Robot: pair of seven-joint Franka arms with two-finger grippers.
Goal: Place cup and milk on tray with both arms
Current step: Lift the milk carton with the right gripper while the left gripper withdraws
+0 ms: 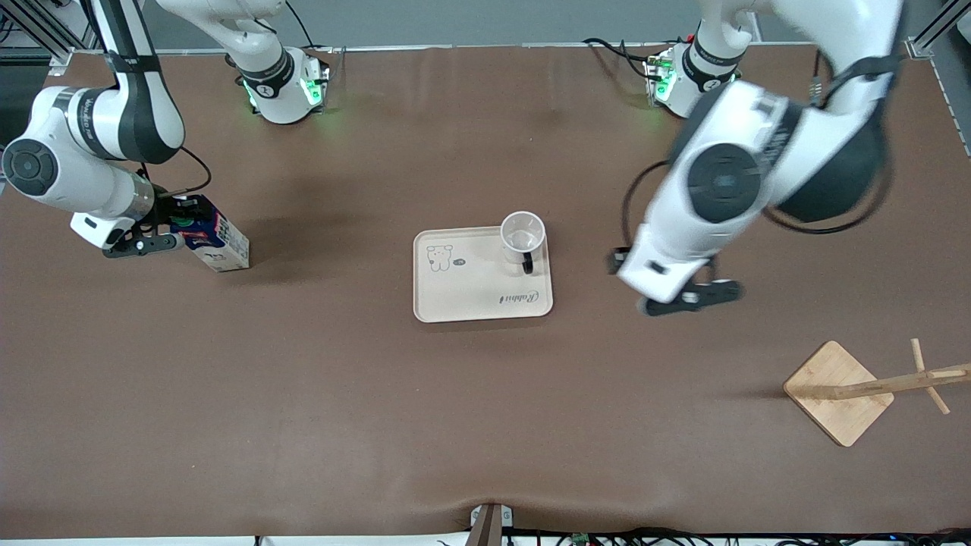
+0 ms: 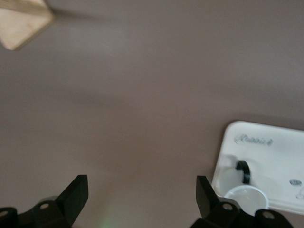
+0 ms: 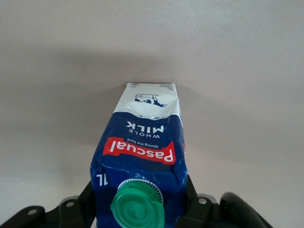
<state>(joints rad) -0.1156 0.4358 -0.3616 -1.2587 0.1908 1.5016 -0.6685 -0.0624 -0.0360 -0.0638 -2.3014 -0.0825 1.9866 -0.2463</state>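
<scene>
The right hand (image 3: 140, 209) clamps the milk (image 1: 216, 241) standing on the tabletop (image 1: 485, 417), while the left hand (image 2: 141, 199), fingers spread and holding nothing, hangs beside the tray (image 1: 470, 292) carrying the cup (image 1: 523, 239).

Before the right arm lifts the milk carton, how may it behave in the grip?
The milk carton looks dented near its top, so its walls probably yield under the right gripper. Being tall and narrow, it may tip if pushed. The gripper closes near the green cap, so the carton might swing.
</scene>
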